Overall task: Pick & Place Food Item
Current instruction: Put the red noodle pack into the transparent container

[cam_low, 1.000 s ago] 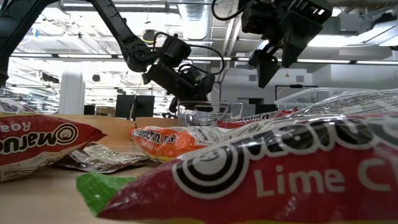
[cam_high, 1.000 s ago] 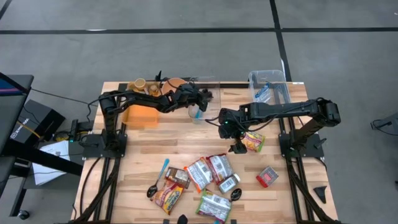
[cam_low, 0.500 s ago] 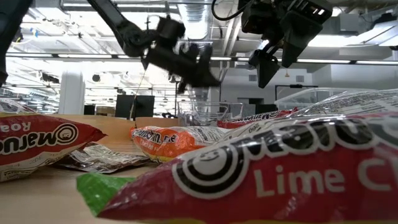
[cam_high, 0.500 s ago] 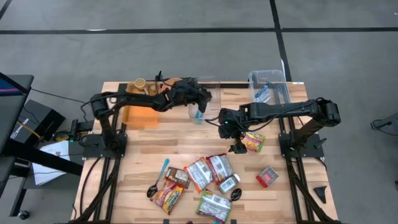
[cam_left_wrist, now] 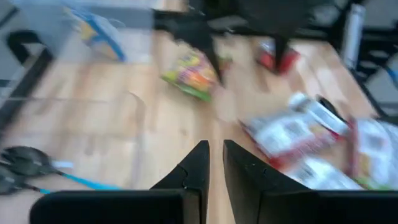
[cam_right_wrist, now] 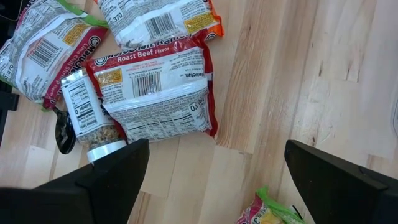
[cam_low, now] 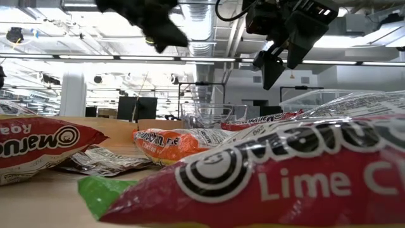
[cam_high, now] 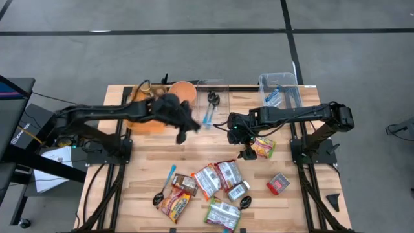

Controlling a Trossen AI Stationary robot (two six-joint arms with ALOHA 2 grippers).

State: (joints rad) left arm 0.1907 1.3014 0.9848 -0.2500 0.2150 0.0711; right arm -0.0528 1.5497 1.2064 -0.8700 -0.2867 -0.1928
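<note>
At the table's [cam_high: 149,162] centre, the right gripper [cam_high: 240,144] hangs above the wood with its fingers [cam_right_wrist: 112,163] spread wide and nothing between them. A small yellow-green snack bag [cam_high: 263,148] lies just beside it, on the side toward the clear bin [cam_high: 280,89]; the bag rests on the wood, apart from both fingers. In the right wrist view a Roast Beef noodle pack [cam_right_wrist: 151,92] lies flat below the gripper, with a spice jar [cam_right_wrist: 86,114] touching its edge.

The left gripper [cam_high: 185,131] is near the table's centre, between the orange block [cam_high: 145,118] and the right gripper. Its fingers [cam_left_wrist: 194,167] stand narrow, almost together, and hold nothing. Two dark spoons with blue handles lie just beyond it, near an orange bowl [cam_high: 183,90] at the far edge.

Toward the near edge from the right gripper lies a cluster of noodle packs [cam_high: 210,178], with a red pack [cam_high: 278,184] set apart on the bin side. In the low view, a clear bin [cam_low: 205,115] stands behind the packs.
</note>
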